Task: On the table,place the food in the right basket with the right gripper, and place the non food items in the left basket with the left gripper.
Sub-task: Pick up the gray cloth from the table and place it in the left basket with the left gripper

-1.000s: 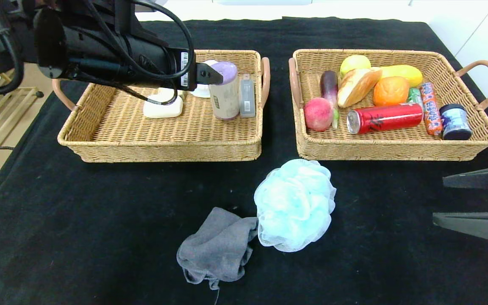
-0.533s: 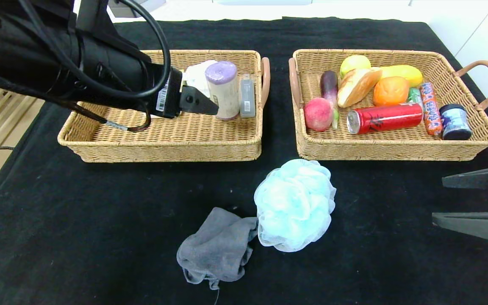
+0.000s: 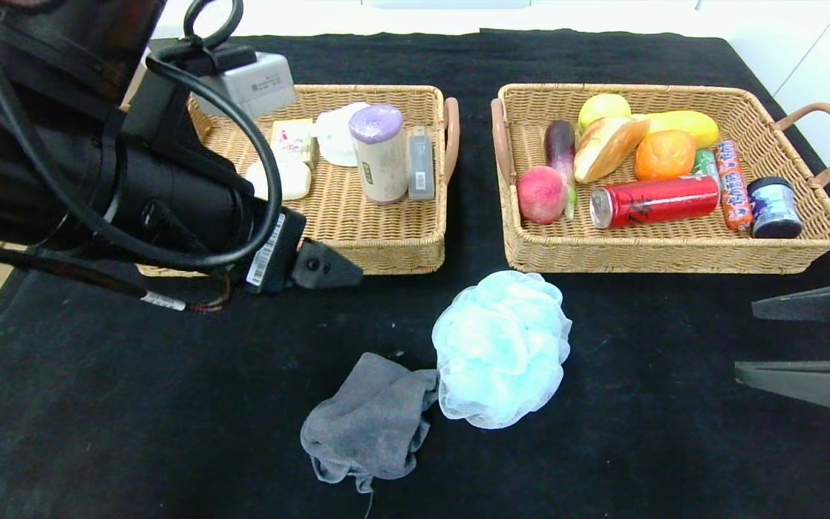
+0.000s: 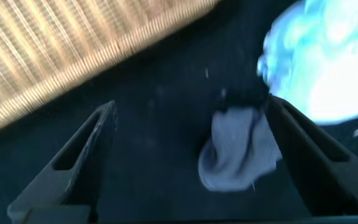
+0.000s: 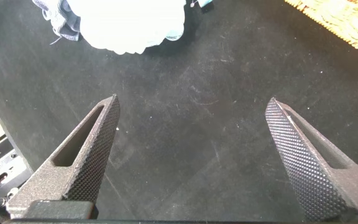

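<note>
Head view: left hand withdrawn from the left woven wicker basket to the desk before it, nothing held; remaining non-food: crumpled grey cloth, pale blue mesh bath puff.
Left wrist view: fingers spread wide, empty, framing cloth.
Right wrist view: right hand parked, agape, empty.

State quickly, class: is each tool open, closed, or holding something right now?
Left tool: open, holding nothing, over the table in front of the left basket.
Right tool: open, holding nothing, parked at the table's right edge.
</note>
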`<move>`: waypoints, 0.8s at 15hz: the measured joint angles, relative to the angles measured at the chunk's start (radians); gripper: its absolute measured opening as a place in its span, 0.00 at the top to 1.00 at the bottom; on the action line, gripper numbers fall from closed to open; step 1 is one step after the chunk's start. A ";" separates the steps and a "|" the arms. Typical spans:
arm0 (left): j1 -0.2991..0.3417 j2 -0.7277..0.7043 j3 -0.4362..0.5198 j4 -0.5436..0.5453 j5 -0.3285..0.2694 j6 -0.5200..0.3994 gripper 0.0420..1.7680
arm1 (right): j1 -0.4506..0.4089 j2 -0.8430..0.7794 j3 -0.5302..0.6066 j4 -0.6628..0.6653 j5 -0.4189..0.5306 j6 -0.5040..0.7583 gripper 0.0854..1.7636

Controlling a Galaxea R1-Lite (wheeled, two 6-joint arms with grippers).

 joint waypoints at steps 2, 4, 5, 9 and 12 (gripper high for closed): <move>-0.016 -0.008 0.018 0.079 -0.002 -0.009 0.04 | 0.000 0.000 0.000 0.000 0.000 0.000 0.03; -0.037 -0.016 0.041 0.129 -0.005 -0.010 0.04 | 0.000 0.000 0.000 0.000 0.000 0.000 0.03; -0.047 -0.021 0.066 0.132 -0.006 -0.009 0.03 | 0.000 0.000 -0.001 0.000 0.000 0.000 0.03; -0.090 -0.046 0.174 0.123 -0.013 0.007 0.03 | 0.000 0.000 -0.001 0.000 0.000 0.000 0.03; -0.113 -0.061 0.251 0.051 -0.015 0.040 0.03 | -0.003 0.000 -0.002 -0.001 0.000 0.000 0.03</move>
